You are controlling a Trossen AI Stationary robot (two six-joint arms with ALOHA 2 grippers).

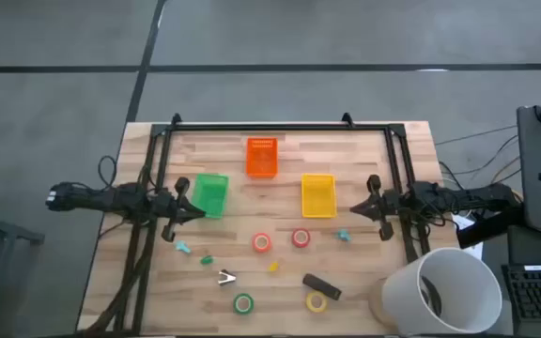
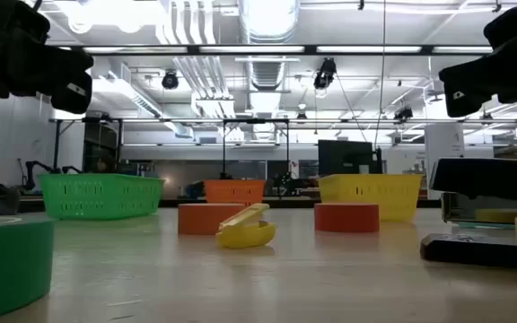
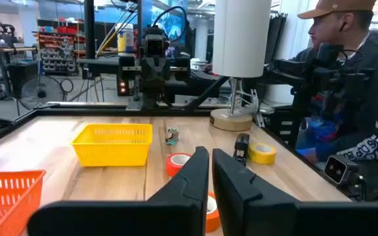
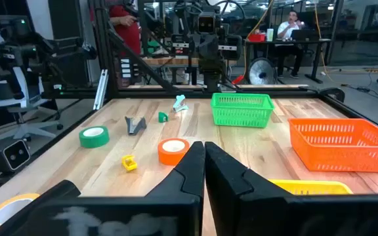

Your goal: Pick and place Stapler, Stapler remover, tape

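1. The left gripper [image 1: 198, 211] hangs at the worktop's [image 1: 364, 282] left edge by the green basket [image 1: 211, 194], fingers [image 3: 192, 172] together and empty.
2. The right gripper [image 1: 355, 208] waits at the right edge beside the yellow basket [image 1: 317, 195], fingers [image 4: 192, 159] closed on nothing.
3. The stapler [image 1: 321, 285] lies near the front, just beside the yellow tape [image 1: 316, 301].
4. The green tape [image 1: 243, 303] sits to its left; two red-orange tapes [image 1: 262, 243] lie mid-worktop.
5. The small teal piece [image 1: 184, 249] may be a staple remover; too small to tell.
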